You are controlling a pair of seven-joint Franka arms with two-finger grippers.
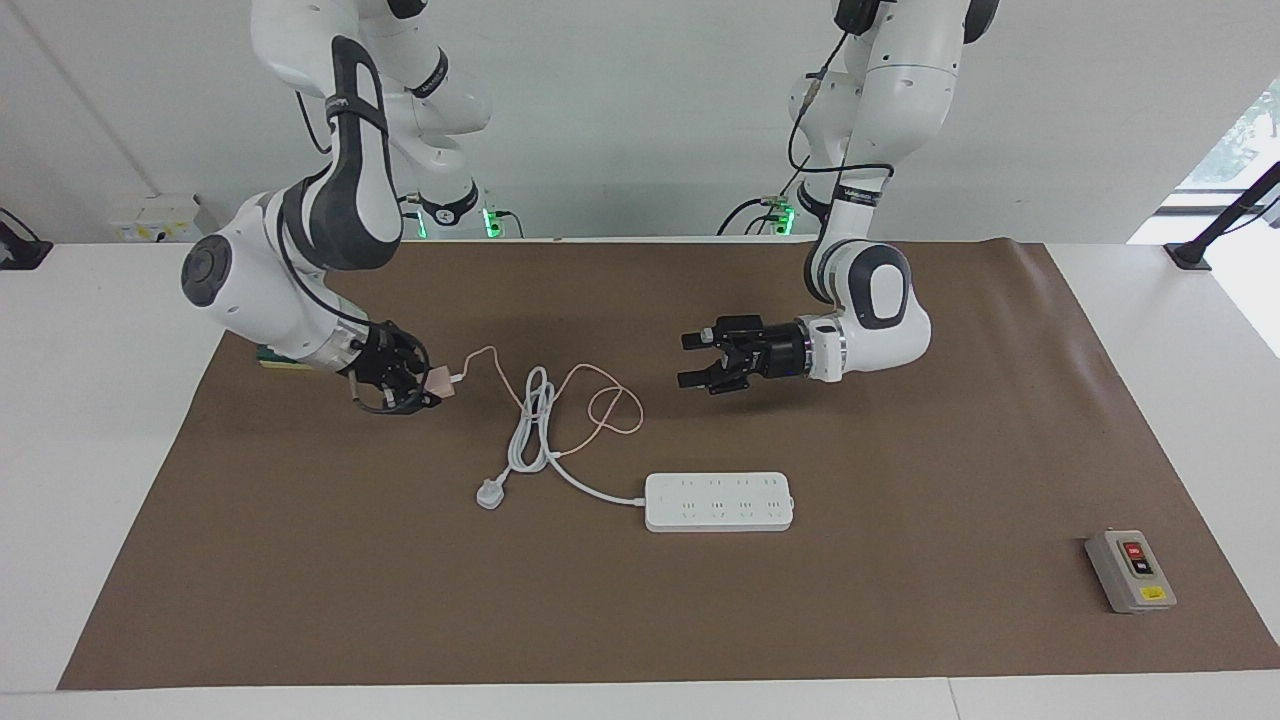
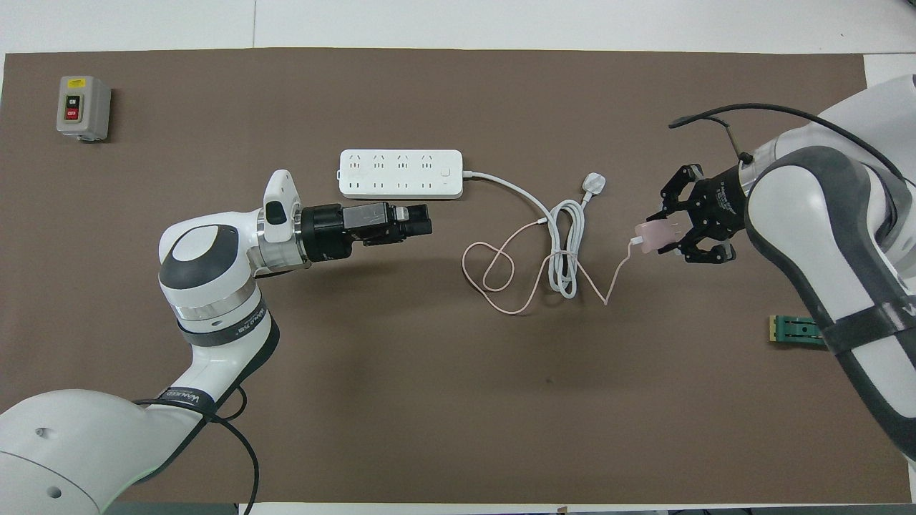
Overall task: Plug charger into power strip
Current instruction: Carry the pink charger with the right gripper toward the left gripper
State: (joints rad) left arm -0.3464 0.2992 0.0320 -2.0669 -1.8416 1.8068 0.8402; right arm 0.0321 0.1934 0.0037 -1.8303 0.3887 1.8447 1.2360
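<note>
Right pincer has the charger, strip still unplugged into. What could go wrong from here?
The charger sits at the right pincer's tips, so it may twist during insertion. Its pink cable loops across the power strip's cord and may snag it, dragging the unheld power strip.

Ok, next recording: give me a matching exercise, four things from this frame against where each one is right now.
Things:
1. charger
2. power strip
3. grey switch box
4. white plug

Places:
A. toward the left arm's end of the mat
B. in the right gripper
C. on the mat, farther from the robots than the open left gripper
D. on the mat at the end of the thick white cord

Pairs: 1-B, 2-C, 3-A, 4-D
</note>
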